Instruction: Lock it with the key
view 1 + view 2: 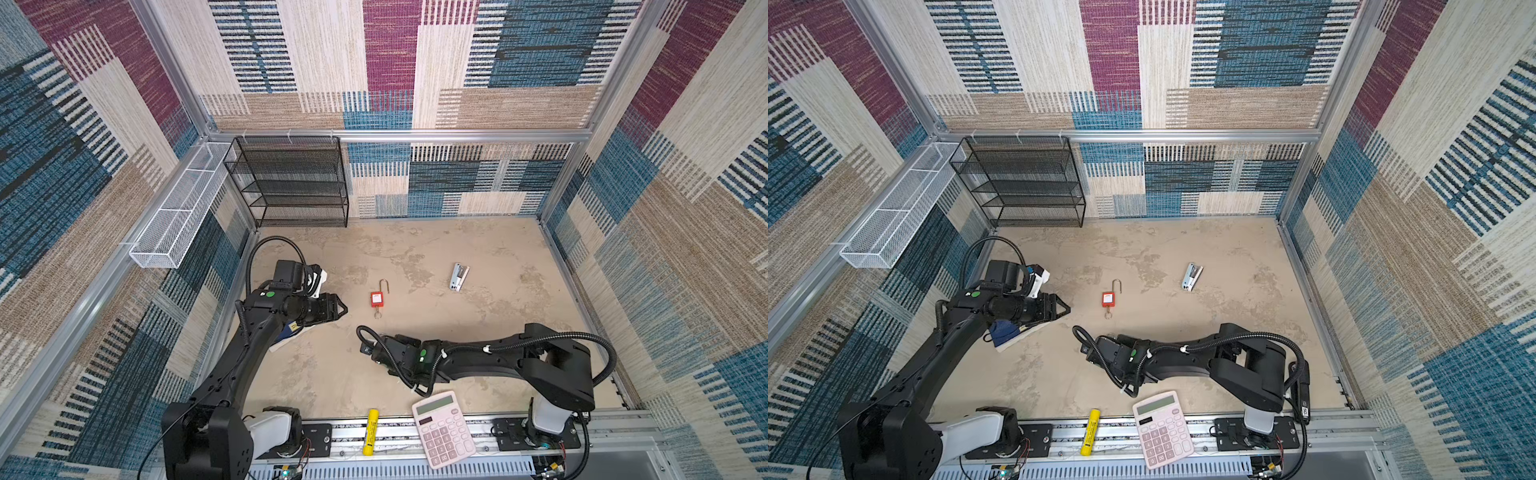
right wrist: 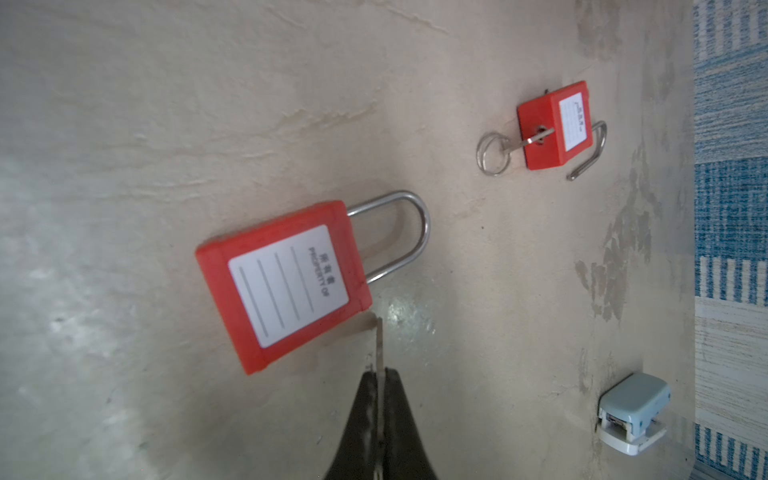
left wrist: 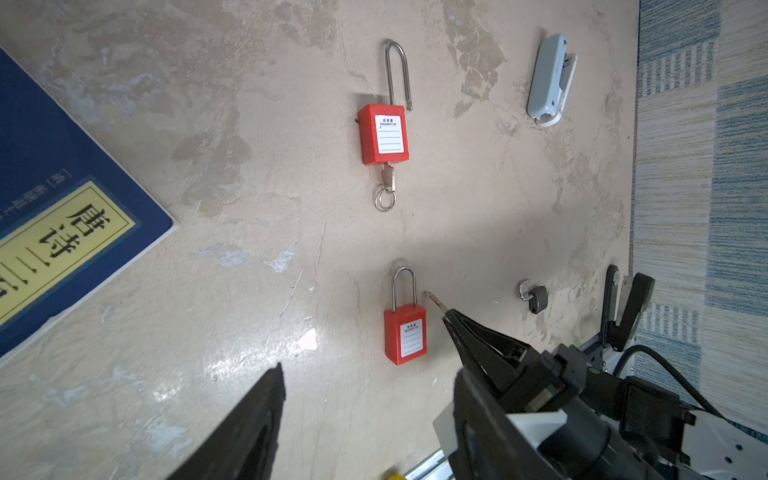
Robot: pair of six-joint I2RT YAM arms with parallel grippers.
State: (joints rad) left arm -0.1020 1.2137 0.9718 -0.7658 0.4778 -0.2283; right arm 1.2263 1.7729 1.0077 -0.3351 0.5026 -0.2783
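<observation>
The beige tabletop [image 1: 478, 249] is carrying everything here. The left gripper [image 1: 340, 308] is hovering near a blue book [image 3: 62, 174], jaws standing wide with nothing between them. A pink calculator [image 1: 442, 428] is lying across the front edge, and a pale stapler [image 1: 458, 277] is sitting toward the back. Mid-table, a long-shackle red padlock [image 1: 377, 298] is lying flat, its shackle sprung open and a ringed key [image 3: 388, 179] sitting in its base. Nearer the front, under the right arm [image 1: 498, 357], a short-shackle red padlock [image 2: 286, 286] is lying label up, shackle closed. The right gripper [image 2: 379, 376] is pinching a bare key [image 2: 379, 345] tight. The blade is pointing out, its tip just beside that padlock's shackle-end corner; contact I can't call.
</observation>
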